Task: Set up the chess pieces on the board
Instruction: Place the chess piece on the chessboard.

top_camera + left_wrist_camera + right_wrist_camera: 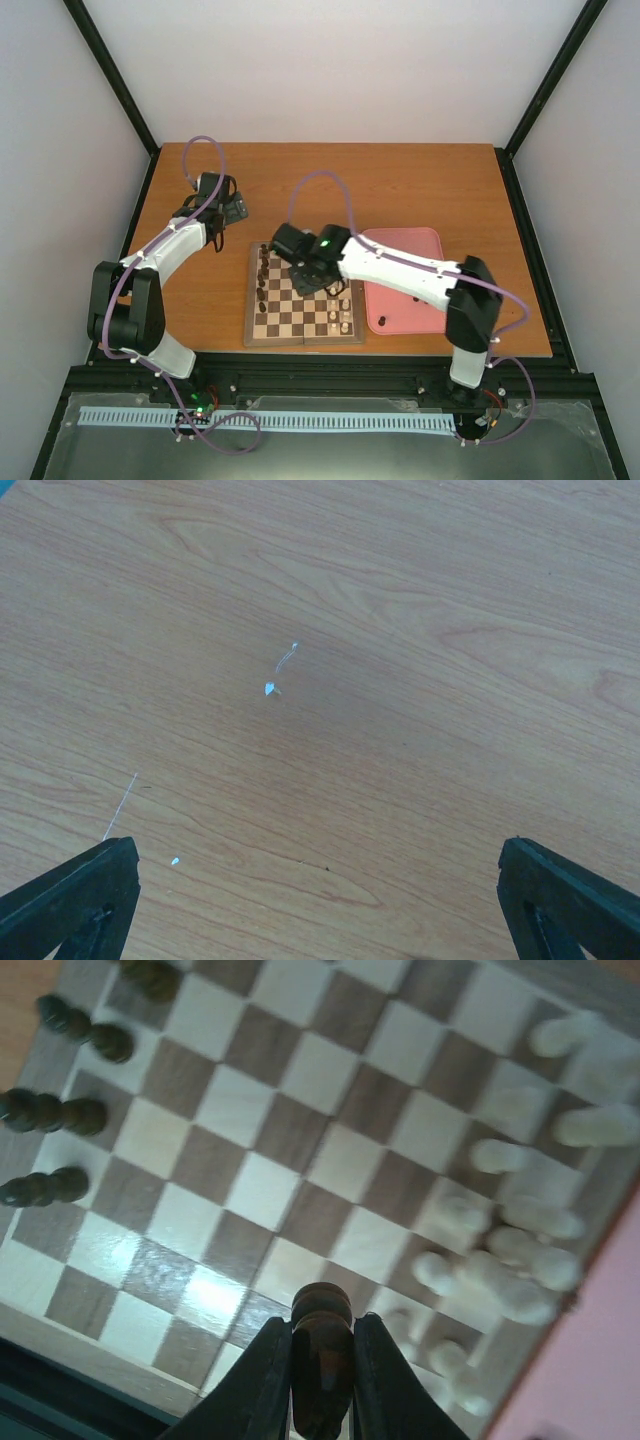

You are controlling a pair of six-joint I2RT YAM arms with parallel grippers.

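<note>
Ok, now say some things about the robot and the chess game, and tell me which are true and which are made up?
1. The right gripper is pinching a dark chess piece. True.
2. The left gripper is holding a white piece. False: it is open over the bare table and holds nothing.
3. The white pieces are standing on the board. True.
4. The pink tray is on the left arm's side of the board. False: it lies beside the board on the right arm's side.
</note>
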